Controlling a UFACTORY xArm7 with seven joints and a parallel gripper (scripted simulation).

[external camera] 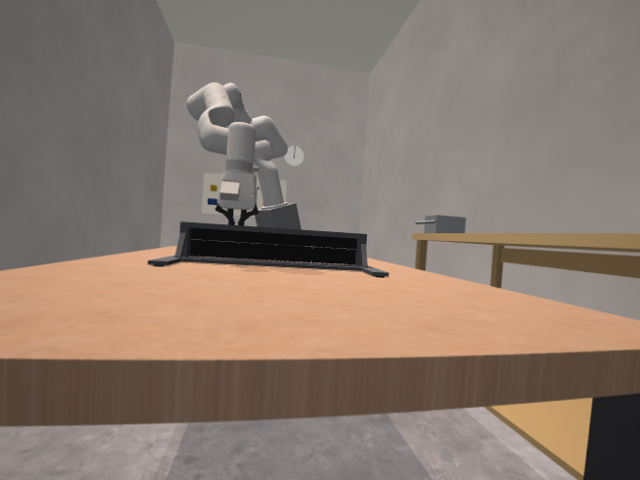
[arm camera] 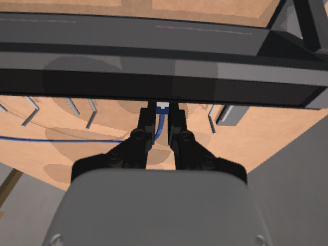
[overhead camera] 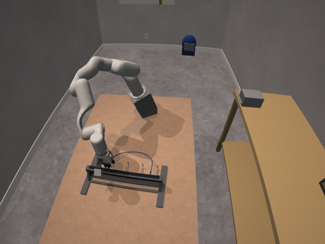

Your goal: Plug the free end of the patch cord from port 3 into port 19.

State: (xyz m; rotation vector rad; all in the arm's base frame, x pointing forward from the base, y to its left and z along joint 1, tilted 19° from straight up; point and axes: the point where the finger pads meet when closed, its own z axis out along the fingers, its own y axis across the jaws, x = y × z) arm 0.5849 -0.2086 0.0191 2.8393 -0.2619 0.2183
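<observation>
One white xArm starts our sweep, reaching round from eleven o'clock in the top view to its gripper at eight. We've got the jaws nearly together, just a narrow gap between them, and they're shut on the blue-and-clear plug of the cord's free end! That plug sits right beside the rack's dark face, at twelve o'clock from the gripper body in the wrist view; whether it's in a port, or latched, we cannot tell.

Over to seven o'clock from above, and we have the patch-panel rack, upright on its feet on the table. The blue patch cord bows out behind it toward twelve, arching from the gripper to the rack's right-hand part. We can pick out thin bent metal guides along that side too, but the port numbers are hidden from us.

Now up to one o'clock, where we spot a blue domed object with a grey panel. Finally, we swing round to between two and three: a grey box rests on the wooden side bench.
</observation>
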